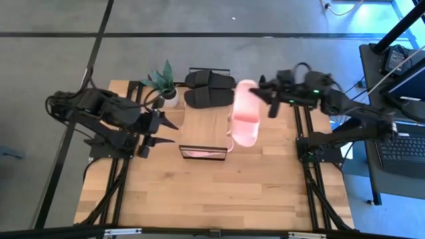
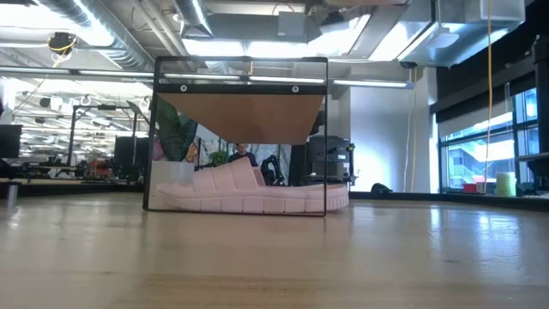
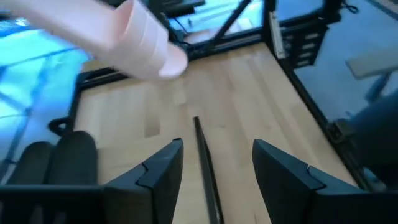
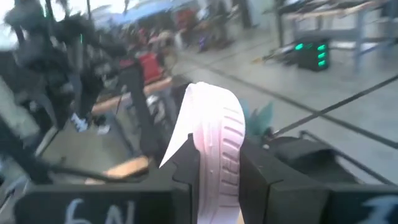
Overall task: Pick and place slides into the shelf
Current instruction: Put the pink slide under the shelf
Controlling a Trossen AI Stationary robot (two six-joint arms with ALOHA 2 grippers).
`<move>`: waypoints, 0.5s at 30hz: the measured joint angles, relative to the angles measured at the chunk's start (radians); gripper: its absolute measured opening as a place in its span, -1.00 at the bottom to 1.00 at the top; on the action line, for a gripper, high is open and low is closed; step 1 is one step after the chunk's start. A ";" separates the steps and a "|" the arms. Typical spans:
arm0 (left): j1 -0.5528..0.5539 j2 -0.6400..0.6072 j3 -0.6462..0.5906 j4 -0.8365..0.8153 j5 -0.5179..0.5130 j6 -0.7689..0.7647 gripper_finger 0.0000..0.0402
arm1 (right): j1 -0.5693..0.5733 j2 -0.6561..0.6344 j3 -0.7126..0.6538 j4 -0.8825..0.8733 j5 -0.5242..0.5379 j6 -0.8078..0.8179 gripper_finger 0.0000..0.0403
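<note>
My right gripper (image 1: 261, 98) is shut on a light pink slide (image 1: 246, 114) that hangs in the air over the right end of the shelf (image 1: 204, 130). The shelf is a low rack with a wood top board and a thin black frame. Another pink slide (image 2: 257, 194) lies on the table under it, sole down. A black pair (image 1: 209, 88) lies on the far part of the shelf's top board. My left gripper (image 1: 166, 131) is open and hovers just left of the shelf; in its wrist view the left gripper (image 3: 217, 168) faces the shelf's black edge (image 3: 204, 163). My right gripper pinches the pink slide between its two fingers near the slide's far end (image 4: 214, 146), across its thickness, with the ribbed sole edge showing. The fingers come about level from the table's right side. The slide is lifted clear and reaches toward the table's near edge.
A small potted plant (image 1: 166, 83) stands at the far left of the shelf, beside the black pair. The near half of the wooden table (image 1: 212, 196) is bare wood. Black arm mounts run along both table sides. A desk with a laptop (image 1: 405, 143) stands to the right.
</note>
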 joint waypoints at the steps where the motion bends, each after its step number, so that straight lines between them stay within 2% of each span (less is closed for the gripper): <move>1: 0.000 -0.033 -0.051 0.030 -0.016 -0.001 -0.08 | -0.007 -0.039 -0.027 0.006 0.018 0.014 -0.64; 5: 0.001 -0.152 -0.239 0.137 -0.117 0.000 -0.08 | -0.032 -0.176 -0.157 0.047 0.149 0.048 -0.64; 9: 0.002 -0.250 -0.389 0.228 -0.184 0.000 -0.08 | -0.062 -0.271 -0.319 0.169 0.286 0.081 -0.64; 15: 0.001 -0.360 -0.592 0.318 -0.186 0.013 -0.08 | -0.163 -0.333 -0.520 0.338 0.315 0.142 -0.64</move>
